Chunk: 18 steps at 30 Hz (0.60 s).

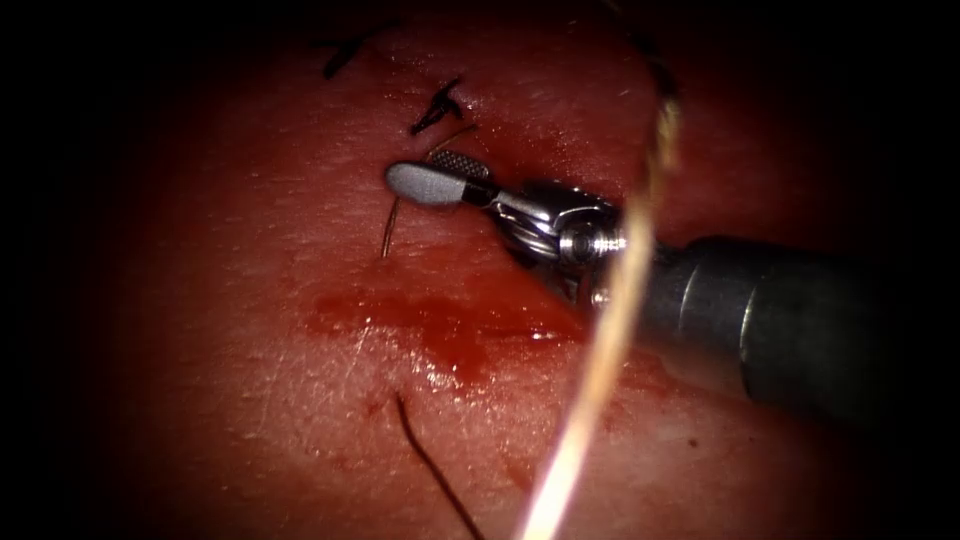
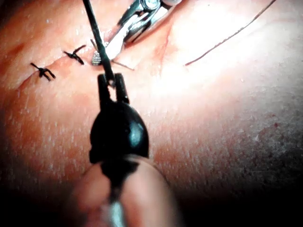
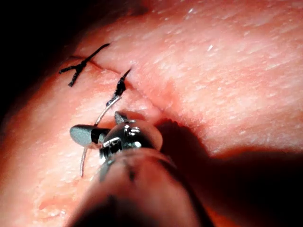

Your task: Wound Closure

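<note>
Endoscope: right tool (image 1: 425, 172) is sitting with jaws spread over the needle (image 1: 388, 228), which is lying in the tissue (image 1: 250, 380) left of the cut (image 1: 450, 325), near the knots (image 1: 437, 108). Left wrist: left tool (image 2: 112, 85) is clamping the thread (image 2: 97, 33). Right wrist: right tool's jaws are parted around the needle (image 3: 83, 161), not gripping it.

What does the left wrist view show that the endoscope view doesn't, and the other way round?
Left wrist view: the left pincer shut on the thread. Endoscope view: red fluid on the tissue, and the needle, its lower end in the tissue, beside the right pincer, which is open and grips nothing. Both: the right pincer and two stitches.
</note>
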### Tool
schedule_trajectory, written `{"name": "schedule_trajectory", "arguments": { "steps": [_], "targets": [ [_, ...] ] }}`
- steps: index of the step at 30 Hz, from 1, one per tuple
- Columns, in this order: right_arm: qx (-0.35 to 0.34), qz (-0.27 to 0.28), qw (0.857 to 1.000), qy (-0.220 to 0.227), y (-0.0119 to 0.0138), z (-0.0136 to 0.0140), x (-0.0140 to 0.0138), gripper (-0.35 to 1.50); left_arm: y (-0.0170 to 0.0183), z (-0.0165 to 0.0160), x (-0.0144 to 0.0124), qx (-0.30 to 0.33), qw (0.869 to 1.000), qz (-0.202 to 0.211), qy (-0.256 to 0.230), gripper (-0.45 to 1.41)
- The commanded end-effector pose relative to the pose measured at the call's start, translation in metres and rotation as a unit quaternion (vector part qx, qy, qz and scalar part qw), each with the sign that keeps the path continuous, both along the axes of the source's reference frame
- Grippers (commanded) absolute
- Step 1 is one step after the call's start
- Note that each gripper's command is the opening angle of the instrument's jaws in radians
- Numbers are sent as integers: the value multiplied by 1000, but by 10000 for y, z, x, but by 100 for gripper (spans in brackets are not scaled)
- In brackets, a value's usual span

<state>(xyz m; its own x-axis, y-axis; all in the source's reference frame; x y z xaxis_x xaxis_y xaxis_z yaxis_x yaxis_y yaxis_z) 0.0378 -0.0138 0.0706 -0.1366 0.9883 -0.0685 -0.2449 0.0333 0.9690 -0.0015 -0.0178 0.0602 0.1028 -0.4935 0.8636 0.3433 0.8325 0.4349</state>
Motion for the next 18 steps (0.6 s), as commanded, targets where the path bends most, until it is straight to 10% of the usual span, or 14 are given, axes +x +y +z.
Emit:
{"name": "schedule_trajectory", "arguments": {
  "steps": [1, 6, 9, 18],
  "targets": [
    [-3, -1, 1000, 2, 4, 2, 15, 126, -1, 5, -6, 0, 1000, 0, 0, -45],
    [-18, -5, 1000, 2, 8, -1, 24, 103, -1, 5, -6, 0, 1000, 0, -1, -45],
    [-88, -16, 996, -19, 9, -3, 19, -35, -1, 5, -6, 0, 1000, 0, 0, -45],
    [-214, -26, 976, -8, 14, -44, -4, -35, -2, 6, -7, -1, 1000, 1, 1, -45]
  ]
}}
